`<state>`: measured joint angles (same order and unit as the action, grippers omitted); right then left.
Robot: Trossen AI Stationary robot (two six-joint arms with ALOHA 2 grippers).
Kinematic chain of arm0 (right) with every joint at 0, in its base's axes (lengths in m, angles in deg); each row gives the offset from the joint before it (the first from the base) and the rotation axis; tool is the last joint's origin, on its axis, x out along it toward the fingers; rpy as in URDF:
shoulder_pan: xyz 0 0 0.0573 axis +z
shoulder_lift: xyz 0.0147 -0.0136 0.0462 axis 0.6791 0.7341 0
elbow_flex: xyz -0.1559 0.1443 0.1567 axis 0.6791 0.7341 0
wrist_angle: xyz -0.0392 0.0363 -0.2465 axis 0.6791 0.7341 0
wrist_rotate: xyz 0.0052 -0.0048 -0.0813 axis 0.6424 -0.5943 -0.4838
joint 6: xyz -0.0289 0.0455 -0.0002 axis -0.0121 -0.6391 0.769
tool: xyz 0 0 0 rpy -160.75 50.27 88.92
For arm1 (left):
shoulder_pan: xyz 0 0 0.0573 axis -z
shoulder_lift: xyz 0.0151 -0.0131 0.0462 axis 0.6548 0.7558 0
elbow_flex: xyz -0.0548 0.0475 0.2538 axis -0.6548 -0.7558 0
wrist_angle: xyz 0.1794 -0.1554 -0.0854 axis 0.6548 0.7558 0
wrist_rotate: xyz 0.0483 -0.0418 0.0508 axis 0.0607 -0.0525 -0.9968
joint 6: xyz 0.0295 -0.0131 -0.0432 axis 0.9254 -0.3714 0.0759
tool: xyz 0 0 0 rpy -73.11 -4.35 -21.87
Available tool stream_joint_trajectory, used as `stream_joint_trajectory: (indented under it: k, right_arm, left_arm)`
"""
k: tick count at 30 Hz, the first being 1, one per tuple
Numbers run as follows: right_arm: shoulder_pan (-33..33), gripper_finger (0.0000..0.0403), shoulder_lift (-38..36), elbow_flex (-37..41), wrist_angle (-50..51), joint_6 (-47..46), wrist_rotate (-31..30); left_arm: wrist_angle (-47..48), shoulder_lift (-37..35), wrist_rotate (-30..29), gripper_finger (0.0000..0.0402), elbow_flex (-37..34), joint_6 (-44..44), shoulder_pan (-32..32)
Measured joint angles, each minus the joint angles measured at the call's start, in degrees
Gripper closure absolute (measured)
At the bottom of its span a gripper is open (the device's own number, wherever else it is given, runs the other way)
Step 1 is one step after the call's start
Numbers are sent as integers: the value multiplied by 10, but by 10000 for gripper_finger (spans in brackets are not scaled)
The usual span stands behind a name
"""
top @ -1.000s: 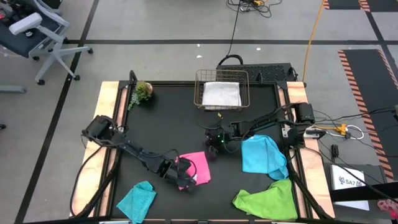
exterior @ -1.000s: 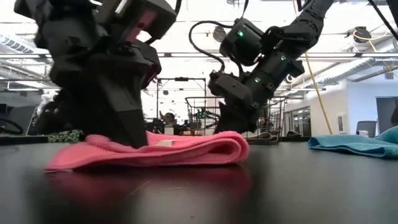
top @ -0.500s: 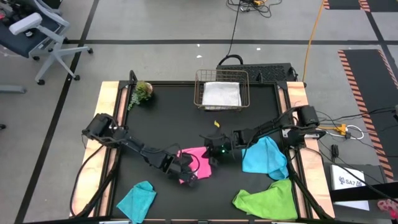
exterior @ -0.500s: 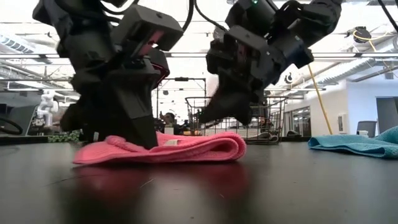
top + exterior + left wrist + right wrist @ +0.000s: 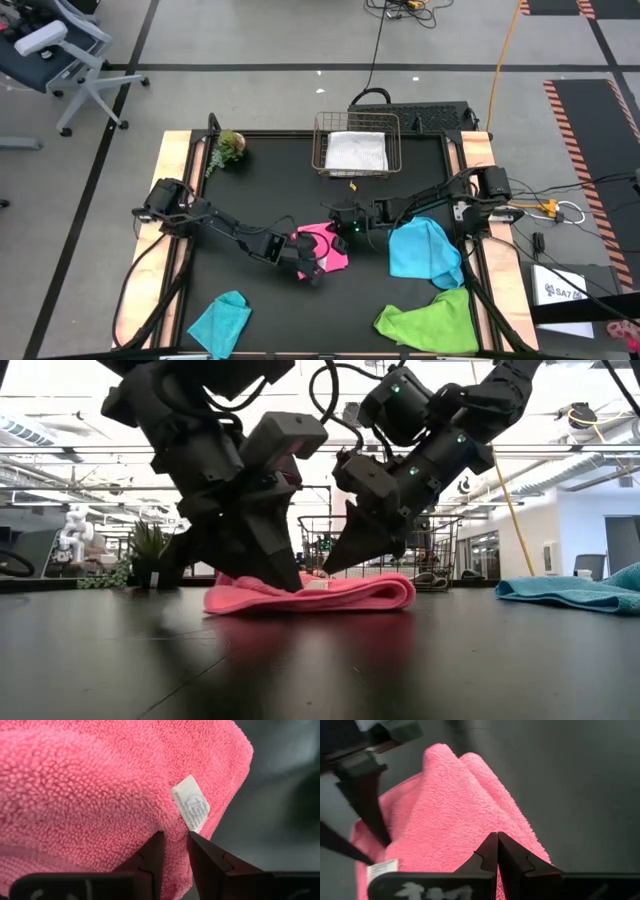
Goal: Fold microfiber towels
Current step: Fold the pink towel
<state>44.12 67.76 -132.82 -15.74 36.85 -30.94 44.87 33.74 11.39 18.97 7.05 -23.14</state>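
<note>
Near the front edge of the black surface (image 5: pixel 260 180), the teal towel (image 5: pixel 220 320) at the left and the lime green towel (image 5: pixel 430 320) at the right lie crumpled where they lay a second ago. Farther in, at the middle, the hot pink towel (image 5: pixel 328 247) sits folded over on itself, a rounded fold at its right end; since a second ago it has shifted slightly toward the far side and bunched into a smaller shape, and its white label (image 5: pixel 191 809) still shows on top. The left gripper (image 5: pixel 308 268) has moved with it: it was at the towel's left edge and is now at its near edge. That arm reaches in low from the left side of the surface, and its fingers (image 5: pixel 152 855), set narrowly apart, pinch a fold of the pink cloth next to the label. The right gripper (image 5: pixel 338 222) comes in from the right side, the arm bent and angled down; its fingers (image 5: pixel 492 847) are pressed together with nothing between them, tips resting on the towel's far edge. Right of these, the sky blue towel (image 5: pixel 422 250) lies rumpled and unmoved. At the far side, the white towel (image 5: pixel 356 152) rests folded in the wire basket (image 5: pixel 322 140), and a small green plant (image 5: pixel 230 146) stands toward the far left corner.
</note>
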Motion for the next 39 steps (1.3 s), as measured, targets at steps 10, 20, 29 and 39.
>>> stream_joint_trajectory:
  k: [10, 20, 29, 39]
  right_arm:
    - [-13, 403, 15, 31, -5, -11, -8]
    - [-43, 403, 17, 89, -66, -46, -3]
    - [-51, 403, 18, 97, -65, -42, -1]
    - [-52, 403, 19, 97, -64, -46, -7]
  left_arm:
    - [-8, 0, -6, 312, 0, 11, -20]
    - [-9, 0, 15, 312, 0, 0, -11]
    - [25, -2, 66, 312, 1, -88, 65]
    - [29, -14, 63, 312, 0, -123, 80]
